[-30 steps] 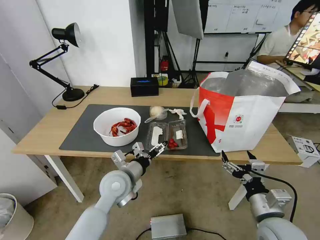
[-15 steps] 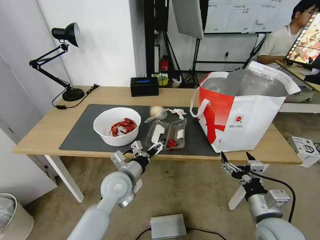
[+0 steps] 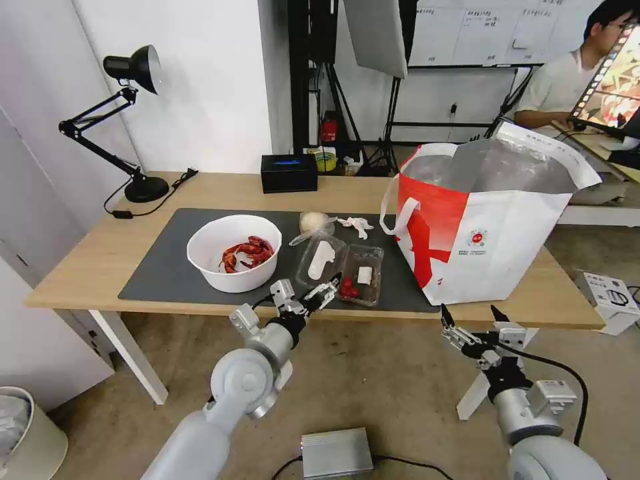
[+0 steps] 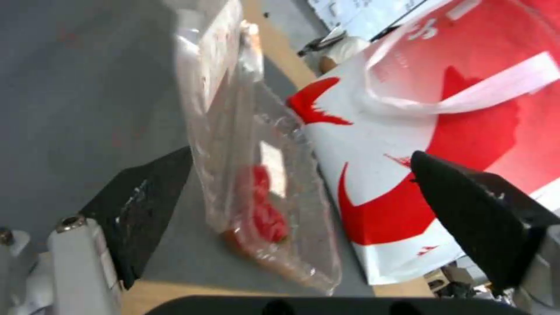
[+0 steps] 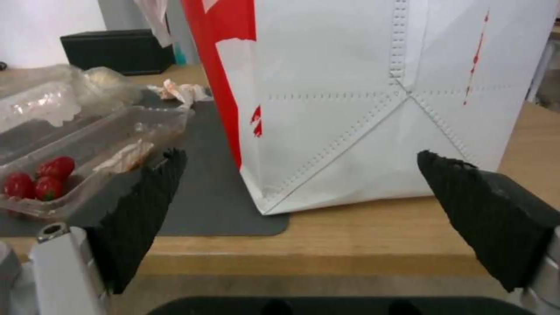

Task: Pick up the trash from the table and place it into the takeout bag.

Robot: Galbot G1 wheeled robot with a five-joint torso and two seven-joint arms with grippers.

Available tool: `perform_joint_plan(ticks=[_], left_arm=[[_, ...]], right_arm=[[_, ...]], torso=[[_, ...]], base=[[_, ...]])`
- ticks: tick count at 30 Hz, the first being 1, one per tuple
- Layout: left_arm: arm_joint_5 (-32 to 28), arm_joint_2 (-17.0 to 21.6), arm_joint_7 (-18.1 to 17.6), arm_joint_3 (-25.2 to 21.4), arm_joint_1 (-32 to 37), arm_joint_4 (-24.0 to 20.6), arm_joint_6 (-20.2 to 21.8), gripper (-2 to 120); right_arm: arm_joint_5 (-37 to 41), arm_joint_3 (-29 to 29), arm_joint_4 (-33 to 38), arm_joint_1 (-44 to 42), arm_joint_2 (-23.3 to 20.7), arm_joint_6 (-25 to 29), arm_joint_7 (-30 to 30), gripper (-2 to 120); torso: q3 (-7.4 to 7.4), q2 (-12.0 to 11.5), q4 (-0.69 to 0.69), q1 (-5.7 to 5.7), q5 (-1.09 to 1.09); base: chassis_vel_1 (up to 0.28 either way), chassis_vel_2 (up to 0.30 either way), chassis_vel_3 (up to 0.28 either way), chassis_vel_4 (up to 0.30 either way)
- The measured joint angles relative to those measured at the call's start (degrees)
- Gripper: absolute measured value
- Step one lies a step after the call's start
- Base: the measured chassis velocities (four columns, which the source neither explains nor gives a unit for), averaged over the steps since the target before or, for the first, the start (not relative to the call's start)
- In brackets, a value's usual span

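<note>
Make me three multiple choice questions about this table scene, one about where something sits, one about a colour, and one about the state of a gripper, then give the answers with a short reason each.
1. Where does the crumpled white tissue lie?
A. inside the white round bowl
B. on the dark mat between the clear bag with pale round lump and the takeout bag
C. on the floor

2. What colour are the small round things in the clear plastic clamshell tray?
A. red
B. green
C. yellow

3. How is the left gripper?
A. shut on the bowl
B. shut on the tissue
C. open at the tray's near end

Answers: 1 B, it lies on the mat beside the bag's strap. 2 A, both wrist views show them red. 3 C, the left wrist view shows fingers spread either side of the tray.
</note>
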Motion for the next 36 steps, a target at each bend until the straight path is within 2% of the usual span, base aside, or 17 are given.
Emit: perform_joint_plan(ticks=[7,9,12,17,20,24,30,34,36], left_arm=[[4.59,-0.23,3.3,1.13,-0.94,1.04,-1.7,100],[4.59,-0.23,3.3,1.13,-0.94,1.04,-1.7,100],[8.77,-0.19,6.1,1.54,-1.12,1.81,-2.85,100],[12.4,-0.05,8.26,1.9,-1.17,2.2,-3.96,100],[17.33,0.19,11.97,2.04,-0.96,2.96,-5.78,100],[19.21,0.44,14.38,2.08,-0.55,2.99,-6.34,100],[25.12,1.23,22.03,2.43,0.77,3.43,-8.39,100],[26.32,1.27,24.25,2.6,1.03,3.73,-9.0,100],[28.75,1.24,26.65,2.61,1.01,4.29,-9.86,100]], right_arm=[[-0.07,-0.37,-0.14,0.22,0.3,0.12,-0.05,100],[-0.07,-0.37,-0.14,0.22,0.3,0.12,-0.05,100],[0.14,-0.81,-0.15,0.45,0.5,0.12,-0.08,100],[0.86,-1.3,-0.12,0.78,0.79,0.11,-0.09,100],[1.42,-1.64,-0.08,1.01,0.93,0.08,-0.12,100],[1.49,-1.66,-0.05,1.03,1.0,0.08,-0.13,100],[1.51,-1.69,-0.05,0.92,1.13,0.12,-0.14,100],[1.49,-1.74,-0.06,0.87,1.26,0.14,-0.14,100],[1.45,-1.8,-0.06,0.77,1.42,0.16,-0.13,100]], torso=[[0.0,0.0,0.0,0.0,0.0],[0.0,0.0,0.0,0.0,0.0],[0.0,0.0,0.0,0.0,0.0],[0.0,0.0,0.0,0.0,0.0],[0.0,0.0,0.0,0.0,0.0],[0.0,0.0,0.0,0.0,0.0],[0.0,0.0,0.0,0.0,0.0],[0.0,0.0,0.0,0.0,0.0],[0.0,0.0,0.0,0.0,0.0]], base=[[0.0,0.0,0.0,0.0],[0.0,0.0,0.0,0.0],[0.0,0.0,0.0,0.0],[0.0,0.0,0.0,0.0],[0.0,0.0,0.0,0.0],[0.0,0.0,0.0,0.0],[0.0,0.0,0.0,0.0],[0.0,0.0,0.0,0.0],[0.0,0.0,0.0,0.0]])
